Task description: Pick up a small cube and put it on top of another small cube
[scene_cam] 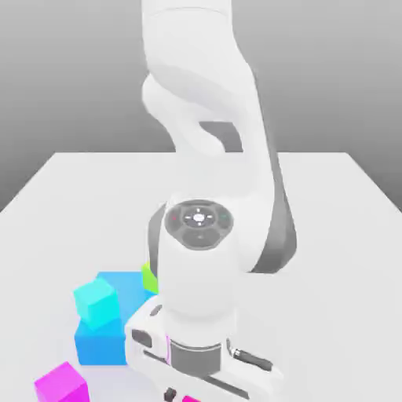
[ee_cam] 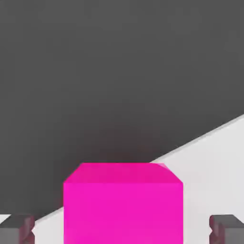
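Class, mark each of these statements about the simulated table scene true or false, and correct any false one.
1. A magenta cube lies between the two fingertips in the hand view. True.
2. The cyan cube sits on the big blue block. True.
3. A magenta cube is stacked on the lime cube. False: nothing is seen on it; the arm covers most of it.
4. The table is black. False: it is white.
5. A second magenta cube lies near the blue block. True.
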`<state>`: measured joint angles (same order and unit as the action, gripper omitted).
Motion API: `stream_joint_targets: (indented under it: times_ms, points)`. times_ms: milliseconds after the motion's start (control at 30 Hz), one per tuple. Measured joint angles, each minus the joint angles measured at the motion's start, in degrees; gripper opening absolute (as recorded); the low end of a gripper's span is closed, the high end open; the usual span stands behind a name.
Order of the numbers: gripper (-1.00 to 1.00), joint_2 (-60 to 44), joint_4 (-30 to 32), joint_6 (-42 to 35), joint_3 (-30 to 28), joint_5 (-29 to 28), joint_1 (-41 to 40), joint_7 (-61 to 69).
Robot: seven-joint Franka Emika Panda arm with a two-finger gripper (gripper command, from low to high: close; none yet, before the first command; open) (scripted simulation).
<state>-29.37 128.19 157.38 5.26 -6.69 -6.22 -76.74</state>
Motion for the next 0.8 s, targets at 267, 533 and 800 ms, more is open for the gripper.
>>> stream_joint_targets:
  times_ms: [267,533,800]
  points:
    - [-1.00,4.78,1.02,-3.73,0.89,1.06,-0.67,0.75]
    - [-1.00,20.73,11.06,-10.06,-0.52,0.86,-2.14,0.28]
    - [-1.00,37.07,23.06,-14.41,-1.84,1.91,-4.79,0.46]
